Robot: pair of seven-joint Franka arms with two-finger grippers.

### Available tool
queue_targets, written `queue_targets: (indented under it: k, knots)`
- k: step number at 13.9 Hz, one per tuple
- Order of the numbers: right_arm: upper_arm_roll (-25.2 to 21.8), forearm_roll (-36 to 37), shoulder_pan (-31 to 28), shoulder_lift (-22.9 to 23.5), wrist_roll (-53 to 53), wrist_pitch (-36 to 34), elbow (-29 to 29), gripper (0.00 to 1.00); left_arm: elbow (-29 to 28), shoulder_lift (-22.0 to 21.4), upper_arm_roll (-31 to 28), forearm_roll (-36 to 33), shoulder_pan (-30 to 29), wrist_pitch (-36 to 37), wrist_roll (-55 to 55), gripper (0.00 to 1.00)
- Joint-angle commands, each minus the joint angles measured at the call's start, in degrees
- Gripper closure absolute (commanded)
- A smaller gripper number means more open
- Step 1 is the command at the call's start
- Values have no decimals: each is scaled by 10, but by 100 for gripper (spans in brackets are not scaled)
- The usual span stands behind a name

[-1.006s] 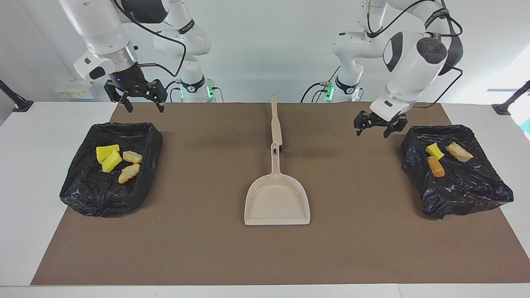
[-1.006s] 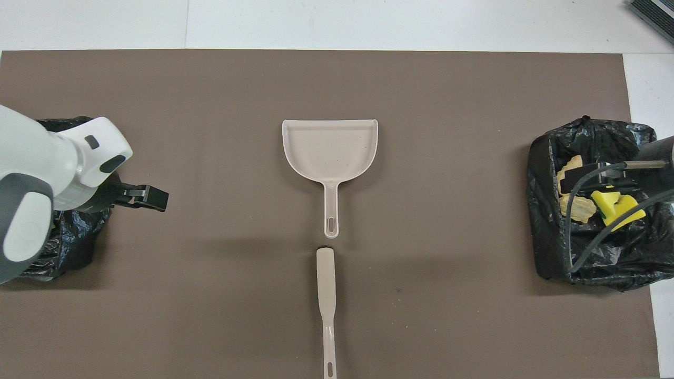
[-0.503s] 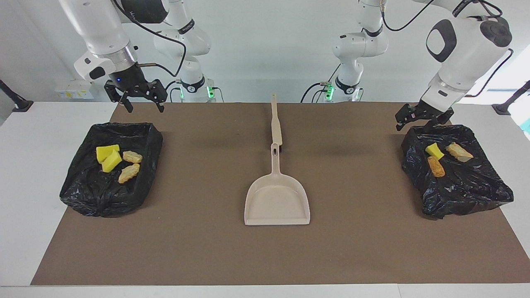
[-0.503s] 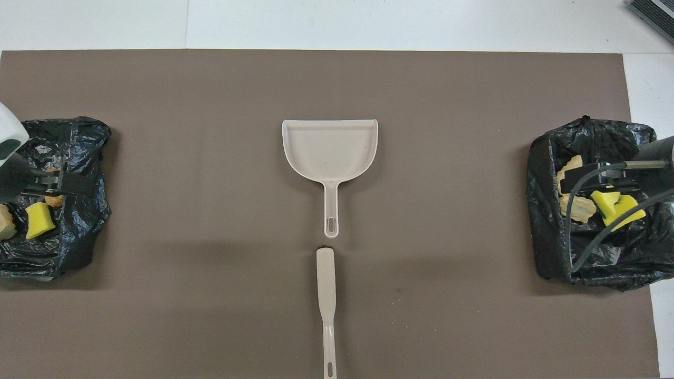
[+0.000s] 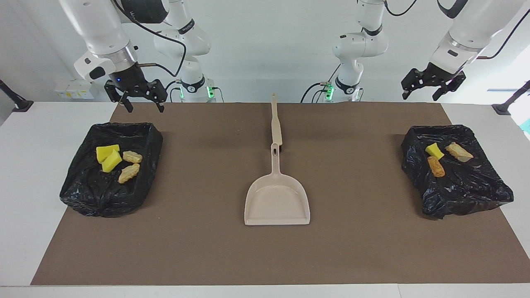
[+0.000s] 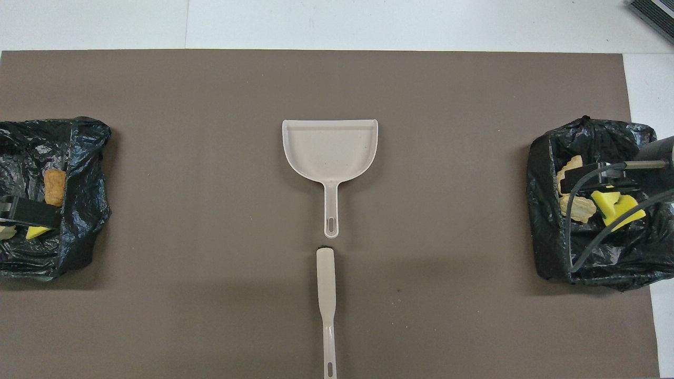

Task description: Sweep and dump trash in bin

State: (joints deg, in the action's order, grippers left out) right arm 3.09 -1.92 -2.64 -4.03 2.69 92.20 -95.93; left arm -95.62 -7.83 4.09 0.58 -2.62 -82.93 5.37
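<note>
Our left arm pulls away.
We lift the left gripper (image 5: 432, 86) from beside its bin (image 5: 455, 174), up above the table's edge.

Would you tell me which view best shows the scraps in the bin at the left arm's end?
The facing view: all three scraps lie unobstructed in the bin. In the overhead view the left gripper hides part of them.

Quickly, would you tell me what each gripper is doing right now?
Left gripper: open, empty, raised above the table's edge.
Right gripper: open, empty, raised near a black bin.
</note>
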Motion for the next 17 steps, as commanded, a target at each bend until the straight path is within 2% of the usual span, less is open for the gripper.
queue_targets:
  k: [1, 9, 17]
  knots:
    - [3, -9, -6, -12, 6, 11, -15, 0, -20, -12, -1, -9, 1, -12, -6, 0]
    - [3, -9, -6, -12, 6, 11, -15, 0, 31, -11, -7, 14, 1, -14, -40, 0]
    - [3, -9, -6, -12, 6, 11, -15, 0, 18, -19, -7, 27, -2, -24, -55, 0]
